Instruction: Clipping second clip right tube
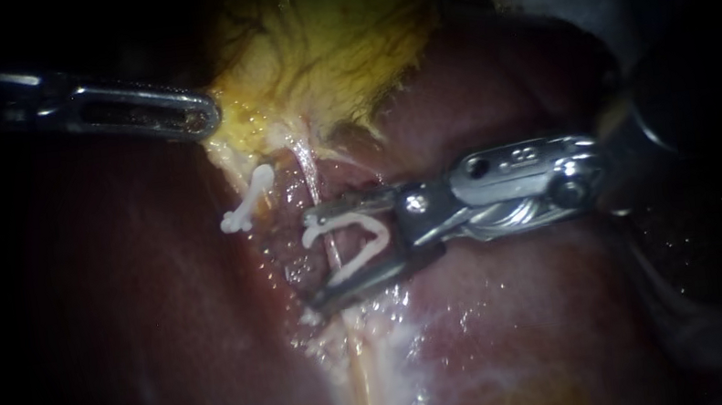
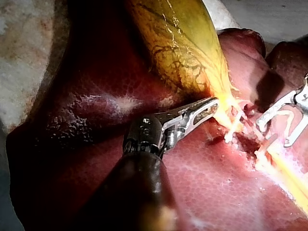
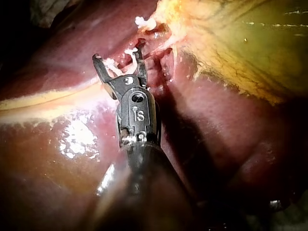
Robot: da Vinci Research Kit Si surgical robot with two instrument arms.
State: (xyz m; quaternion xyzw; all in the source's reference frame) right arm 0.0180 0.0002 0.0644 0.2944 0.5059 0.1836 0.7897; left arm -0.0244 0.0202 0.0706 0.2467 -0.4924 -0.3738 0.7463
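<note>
My right instrument comes in from the right, its jaws spread wide and holding an open white clip between them. A thin pale tube runs down from the gallbladder and passes through the open clip. To its left, a closed white clip sits on another tube. My left instrument has its jaws shut on the gallbladder's yellow lower edge. The left wrist view shows the same grip. In the right wrist view, the clip-holding jaws straddle the tube.
Dark red liver surrounds the site. A pale yellowish band runs down from beneath the right instrument's lower jaw. A small white bit lies just under that jaw. White cloth borders the liver in the left wrist view.
</note>
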